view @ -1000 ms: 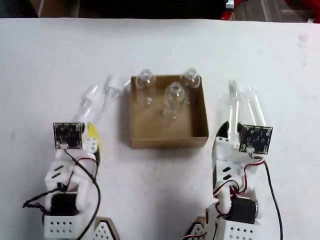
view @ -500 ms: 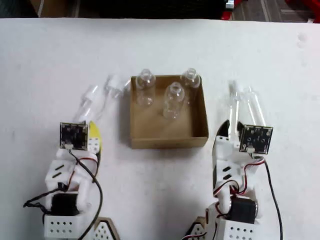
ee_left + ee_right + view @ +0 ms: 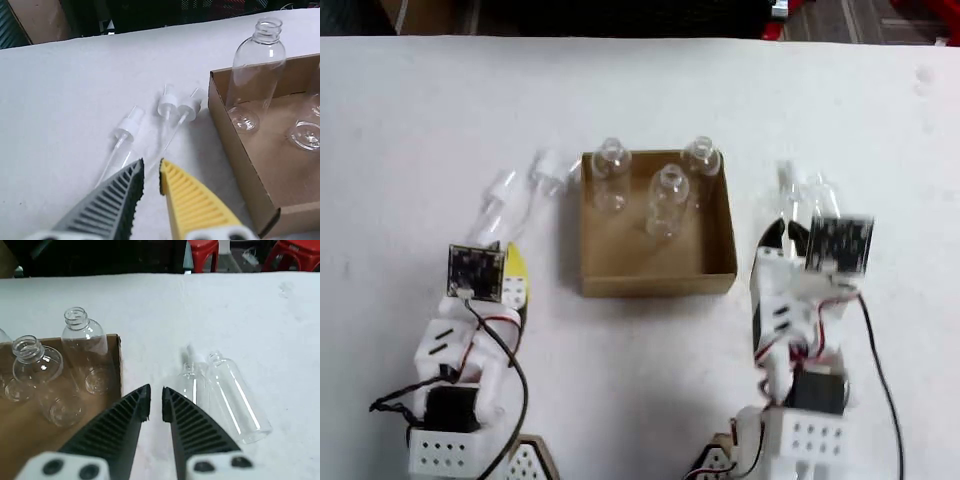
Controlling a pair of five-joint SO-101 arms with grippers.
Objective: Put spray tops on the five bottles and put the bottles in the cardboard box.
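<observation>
Since the previous second the right arm has advanced over the counter (image 3: 640,90) toward the lying bottles (image 3: 235,390), while the left arm has shifted slightly toward the box.

Right pincer (image 3: 156,392): fingers parted by a narrow gap, holding nothing, poised just short of the two clear bottles, which lie side by side and touching. A white part near their necks may be a spray top; I cannot tell whether it is fitted.

Left pincer (image 3: 151,167): likewise a narrow gap, nothing held, aimed at three loose spray tops (image 3: 169,104) lying just beside the cardboard box (image 3: 235,150).

Beyond, three standing bottles (image 3: 665,200) are inside the box, necks open and uncapped.

Risks noted:
- Either pincer appears too narrow to take its object. Descending as it stands would likely push the object rather than grip it.
- The lying bottles are round and smooth. An off-centre grip could roll one away or disturb its neighbour.
- The spray-top tubes are thin and could bend or skid.
- The box looks light. Capping bottles in place may shift it.
</observation>
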